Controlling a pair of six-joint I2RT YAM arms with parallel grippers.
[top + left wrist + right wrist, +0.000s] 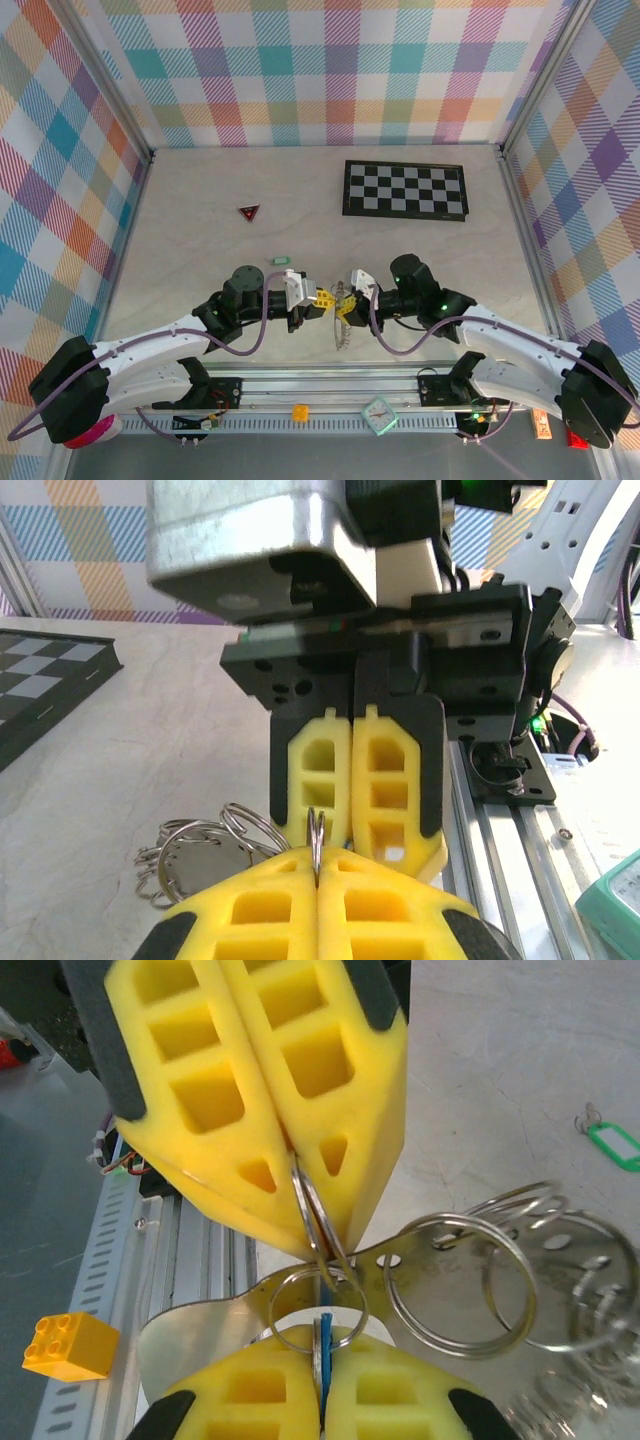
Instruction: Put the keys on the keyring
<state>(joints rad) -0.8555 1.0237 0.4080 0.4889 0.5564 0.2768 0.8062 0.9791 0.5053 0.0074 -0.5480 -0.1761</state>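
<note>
Now, both shut: left claw [317,865] on the keyring [200,1335], right claw [322,1385] on the blue key [324,1340].

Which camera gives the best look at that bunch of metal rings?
The right wrist view: the keyring is close, its loops and flat band plain. The left wrist view catches some loops low on the left; the top view gives a thin silvery sliver.

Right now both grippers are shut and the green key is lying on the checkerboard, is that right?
No. The left gripper and right gripper are both shut, but the green key lies on the bare table, left of the checkerboard, as the top view shows.
</note>
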